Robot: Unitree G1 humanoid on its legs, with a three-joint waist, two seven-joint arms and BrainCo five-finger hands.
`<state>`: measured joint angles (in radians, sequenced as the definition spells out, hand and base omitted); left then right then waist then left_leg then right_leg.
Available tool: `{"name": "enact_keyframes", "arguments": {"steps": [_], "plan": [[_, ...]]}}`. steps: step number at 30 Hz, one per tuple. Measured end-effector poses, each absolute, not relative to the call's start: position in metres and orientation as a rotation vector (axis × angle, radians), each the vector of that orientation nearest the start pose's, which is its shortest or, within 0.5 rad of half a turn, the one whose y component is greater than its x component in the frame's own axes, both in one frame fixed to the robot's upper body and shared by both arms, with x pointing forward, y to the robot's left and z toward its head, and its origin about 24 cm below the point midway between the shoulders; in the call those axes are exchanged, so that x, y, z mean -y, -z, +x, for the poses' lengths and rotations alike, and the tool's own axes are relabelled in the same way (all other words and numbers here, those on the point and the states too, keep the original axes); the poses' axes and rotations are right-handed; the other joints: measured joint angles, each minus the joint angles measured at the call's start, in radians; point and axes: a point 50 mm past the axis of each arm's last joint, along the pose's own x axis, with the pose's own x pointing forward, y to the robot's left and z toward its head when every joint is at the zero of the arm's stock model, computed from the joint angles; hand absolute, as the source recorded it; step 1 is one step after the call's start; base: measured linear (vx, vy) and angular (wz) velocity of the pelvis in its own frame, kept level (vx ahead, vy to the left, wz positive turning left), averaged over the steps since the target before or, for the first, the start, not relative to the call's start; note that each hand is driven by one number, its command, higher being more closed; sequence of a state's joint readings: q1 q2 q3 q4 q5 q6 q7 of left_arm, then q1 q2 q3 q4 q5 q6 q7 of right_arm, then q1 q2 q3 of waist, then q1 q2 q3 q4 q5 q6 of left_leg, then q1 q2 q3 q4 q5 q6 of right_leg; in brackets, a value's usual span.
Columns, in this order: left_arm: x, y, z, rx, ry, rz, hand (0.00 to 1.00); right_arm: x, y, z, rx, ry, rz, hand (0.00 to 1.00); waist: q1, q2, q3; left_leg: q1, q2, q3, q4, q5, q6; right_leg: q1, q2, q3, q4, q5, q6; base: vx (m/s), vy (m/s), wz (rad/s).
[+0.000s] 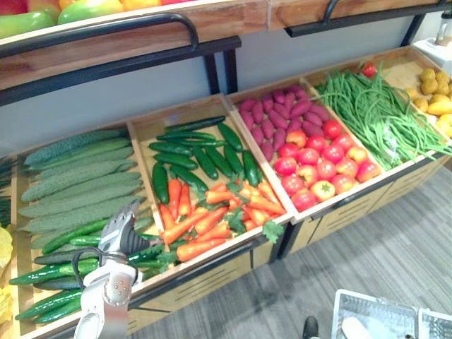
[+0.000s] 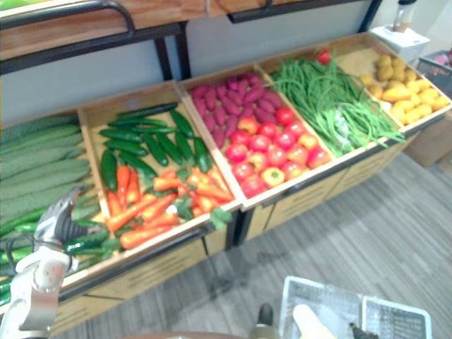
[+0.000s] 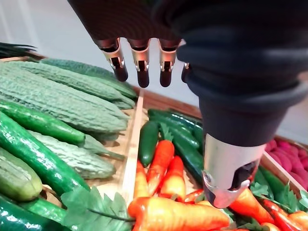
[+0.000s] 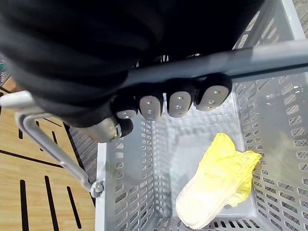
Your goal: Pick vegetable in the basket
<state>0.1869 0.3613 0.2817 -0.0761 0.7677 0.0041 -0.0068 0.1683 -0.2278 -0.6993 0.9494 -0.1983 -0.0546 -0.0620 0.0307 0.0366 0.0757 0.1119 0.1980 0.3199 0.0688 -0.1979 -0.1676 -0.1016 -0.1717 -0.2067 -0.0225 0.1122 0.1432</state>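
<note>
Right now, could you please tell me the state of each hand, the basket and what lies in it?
Left hand: open, holding nothing, above the cucumbers.
Right hand: shut on the basket handle.
Basket: upright, with one cabbage inside.
Cabbage: lying on the basket's floor.

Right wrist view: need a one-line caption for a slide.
Right hand curled round the handle of a grey basket holding one pale yellow leafy cabbage.
</note>
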Motion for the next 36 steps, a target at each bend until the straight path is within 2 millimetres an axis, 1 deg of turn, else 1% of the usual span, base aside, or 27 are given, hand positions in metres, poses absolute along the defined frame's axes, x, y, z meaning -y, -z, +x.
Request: {"name": "enact_keyframes", "arguments": {"steps": [7,13,14,17,20,24,33,36], "plan": [[-0.3,-0.054,0.214,-0.214,-0.226,1.194,0.0,0.332,0.119,0.052,-0.987,0.749,-0.137,1.0,-0.005,0.005,0.002,-0.004,-0.004,0.004,-0.012,0.0,0.0,-0.014,-0.001,0.008,-0.005,0.004,0.0,0.0,-0.01,-0.03],[-0.301,-0.046,0.221,-0.242,-0.198,1.195,0.0,0.336,0.114,0.057,-0.96,0.752,-0.151,1.0,-0.018,0.019,0.012,-0.007,-0.012,0.004,-0.025,0.0,0.0,-0.018,-0.005,0.007,-0.02,0.007,0.003,0.02,-0.005,-0.01],[-0.302,-0.042,0.222,-0.254,-0.191,1.192,0.0,0.337,0.113,0.06,-0.95,0.753,-0.156,1.0,-0.023,0.023,0.014,-0.009,-0.013,0.006,-0.029,0.0,0.0,-0.022,-0.005,0.007,-0.022,0.007,0.003,0.0,0.0,0.0],[-0.303,-0.036,0.226,-0.28,-0.182,1.183,0.0,0.34,0.109,0.068,-0.925,0.747,-0.166,1.0,-0.025,0.029,0.02,-0.027,-0.015,0.017,-0.029,0.0,0.0,-0.049,-0.005,0.016,-0.022,0.01,0.007,0.02,-0.017,-0.08],[-0.298,-0.033,0.23,-0.278,-0.156,1.183,0.0,0.343,0.105,0.072,-0.901,0.75,-0.182,1.0,-0.029,0.04,0.026,-0.031,-0.016,0.027,-0.027,0.0,0.0,-0.057,-0.004,0.024,-0.022,0.01,0.007,0.03,-0.024,-0.1],[-0.291,-0.036,0.238,-0.248,-0.14,1.183,0.0,0.344,0.102,0.079,-0.88,0.75,-0.197,1.0,-0.03,0.044,0.034,-0.039,-0.02,0.031,-0.019,0.0,0.0,-0.071,-0.007,0.036,-0.022,0.01,0.007,0.02,-0.028,-0.09],[-0.274,-0.026,0.239,-0.232,-0.047,1.188,0.0,0.346,0.101,0.08,-0.878,0.746,-0.21,1.0,-0.032,0.05,0.037,-0.034,-0.029,0.031,0.007,0.0,0.0,-0.069,-0.019,0.049,-0.012,0.01,0.007,0.0,-0.034,-0.04],[-0.273,-0.023,0.236,-0.242,-0.031,1.189,0.0,0.346,0.101,0.08,-0.879,0.745,-0.21,1.0,-0.032,0.05,0.037,-0.024,-0.033,0.031,0.008,0.0,0.0,-0.062,-0.023,0.051,-0.009,0.01,0.007,-0.01,-0.009,0.0]]}}
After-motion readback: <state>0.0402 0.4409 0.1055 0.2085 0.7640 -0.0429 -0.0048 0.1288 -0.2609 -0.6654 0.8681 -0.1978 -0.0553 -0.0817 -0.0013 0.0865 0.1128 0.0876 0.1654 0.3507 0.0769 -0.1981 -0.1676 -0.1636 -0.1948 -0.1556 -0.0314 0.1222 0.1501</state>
